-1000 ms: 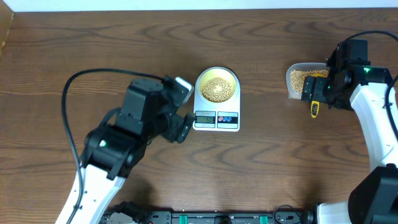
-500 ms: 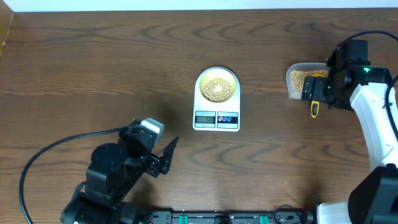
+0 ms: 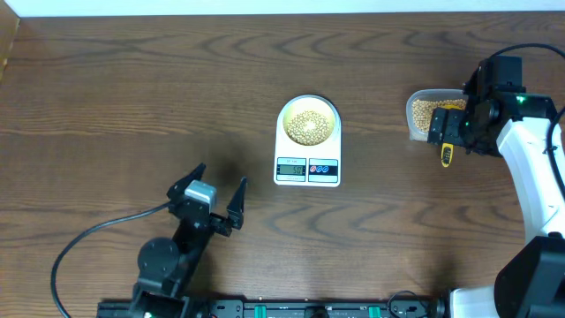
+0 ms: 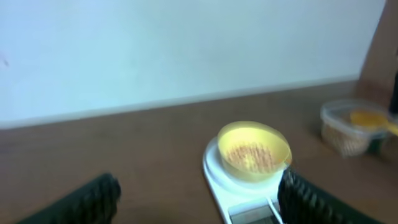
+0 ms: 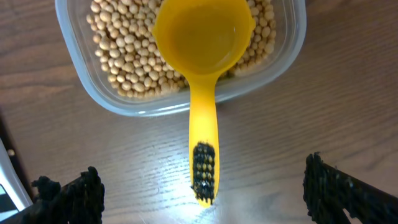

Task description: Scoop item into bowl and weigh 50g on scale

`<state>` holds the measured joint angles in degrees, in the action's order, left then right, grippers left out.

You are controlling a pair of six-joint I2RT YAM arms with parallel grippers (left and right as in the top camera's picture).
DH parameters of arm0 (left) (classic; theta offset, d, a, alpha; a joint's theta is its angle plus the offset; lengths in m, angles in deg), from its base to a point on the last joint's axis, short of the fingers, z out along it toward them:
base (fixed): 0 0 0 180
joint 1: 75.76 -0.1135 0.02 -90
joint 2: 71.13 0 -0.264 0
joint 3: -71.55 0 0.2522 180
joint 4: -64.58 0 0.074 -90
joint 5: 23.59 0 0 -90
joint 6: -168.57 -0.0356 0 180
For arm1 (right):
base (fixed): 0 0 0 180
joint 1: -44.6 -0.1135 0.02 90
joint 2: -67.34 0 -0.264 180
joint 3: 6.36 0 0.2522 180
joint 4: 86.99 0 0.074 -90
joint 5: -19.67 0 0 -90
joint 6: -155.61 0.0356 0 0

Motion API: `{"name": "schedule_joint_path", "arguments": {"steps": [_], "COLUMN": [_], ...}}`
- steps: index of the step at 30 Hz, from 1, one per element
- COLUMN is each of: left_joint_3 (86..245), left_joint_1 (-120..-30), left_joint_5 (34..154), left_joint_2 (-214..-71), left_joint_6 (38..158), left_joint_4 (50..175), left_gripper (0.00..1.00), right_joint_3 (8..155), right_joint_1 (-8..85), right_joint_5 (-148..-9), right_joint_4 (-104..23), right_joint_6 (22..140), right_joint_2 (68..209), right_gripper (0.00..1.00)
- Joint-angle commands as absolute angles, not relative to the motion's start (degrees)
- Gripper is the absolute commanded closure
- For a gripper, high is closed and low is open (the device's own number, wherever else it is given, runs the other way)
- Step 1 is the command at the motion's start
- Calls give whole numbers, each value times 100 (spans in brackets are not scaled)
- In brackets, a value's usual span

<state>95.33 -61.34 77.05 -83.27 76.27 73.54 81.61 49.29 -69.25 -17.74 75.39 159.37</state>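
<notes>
Beans (image 3: 308, 126) fill the bowl (image 3: 283, 113) on the scale (image 3: 306, 170) so their weight reads; my right claw (image 5: 208, 196) hangs released over the scoop (image 5: 202, 37), parked in the tub (image 5: 292, 31) of spare beans, and my left claw (image 3: 218, 190) gapes empty, well apart

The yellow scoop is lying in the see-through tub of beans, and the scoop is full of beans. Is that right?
Not quite. The bright yellow long-handled plastic scoop does lie in the clear plastic tub of small round tan beans, but its cup is empty, with no beans in it. The right wrist view shows this.
</notes>
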Motion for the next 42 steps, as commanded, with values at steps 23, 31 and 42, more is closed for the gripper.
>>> {"name": "schedule_joint_path", "arguments": {"steps": [23,31,42], "left_joint_3": [8554,8554,8554], "left_joint_1": [-7452,-7452,-7452], "left_joint_5": [7777,7753,7746], "left_joint_2": [-7123,-7123,-7123], "left_joint_6": [7694,7703,7701], "left_joint_4": [6974,8171,8174], "left_gripper": [17,17,16], "right_joint_3": [8242,8242,8242], "right_joint_1": [4905,4905,4905], "right_joint_5": [-6876,-6876,-6876], "right_joint_4": [-1772,-1772,-1772], "right_joint_6": [7454,7454,7454], "right_joint_2": [15906,15906,15906], "right_gripper": [1,1,1]}}
